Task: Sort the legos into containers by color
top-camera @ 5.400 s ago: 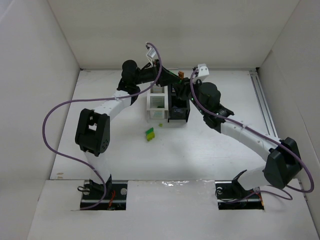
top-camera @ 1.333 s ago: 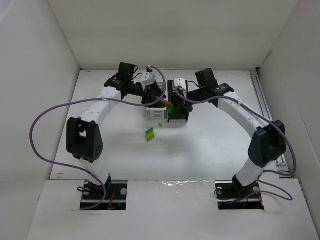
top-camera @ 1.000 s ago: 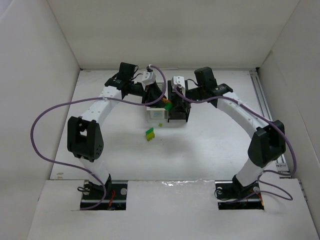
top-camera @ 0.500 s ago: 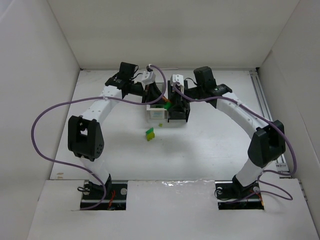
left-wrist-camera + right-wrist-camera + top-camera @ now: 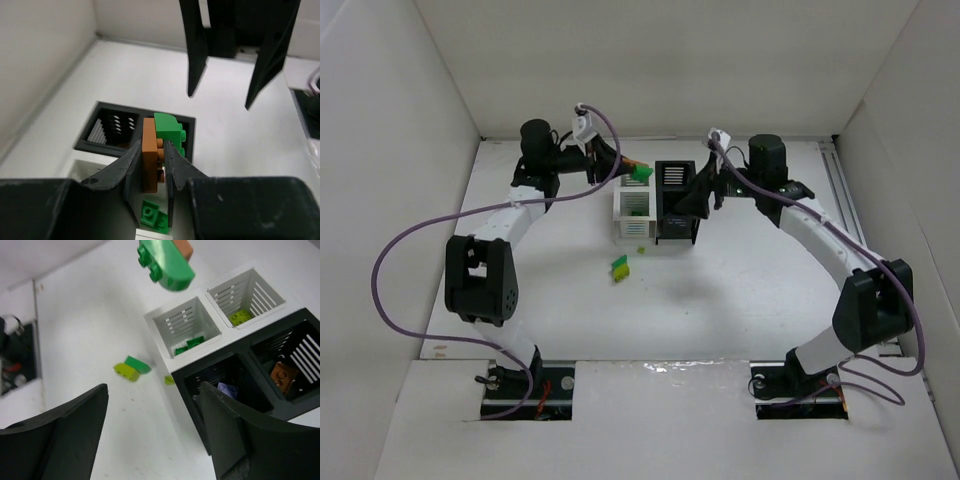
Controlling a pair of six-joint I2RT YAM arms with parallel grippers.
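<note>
My left gripper [image 5: 151,148] is shut on an orange lego [image 5: 149,165] with a green lego [image 5: 167,131] still stuck to its far end. In the top view this pair [image 5: 639,172] hangs above the back of the containers [image 5: 632,207], with the left gripper [image 5: 623,166] just left of it. The right gripper [image 5: 150,435] is open and empty, and its fingers are over the front black bin. One white bin holds green legos [image 5: 187,346], the other a yellow-green one [image 5: 241,316]. The black bins hold a purple lego [image 5: 227,389] and an orange lego [image 5: 282,374].
A green and a yellow lego joined together [image 5: 619,267] lie on the table in front of the bins. A tiny yellow-green piece [image 5: 640,249] sits by the front white bin. White walls enclose the table on three sides.
The right gripper has opened, let go of the green lego and moved slightly down. The left gripper has shut on the orange lego and moved the joined pair left and slightly down.
</note>
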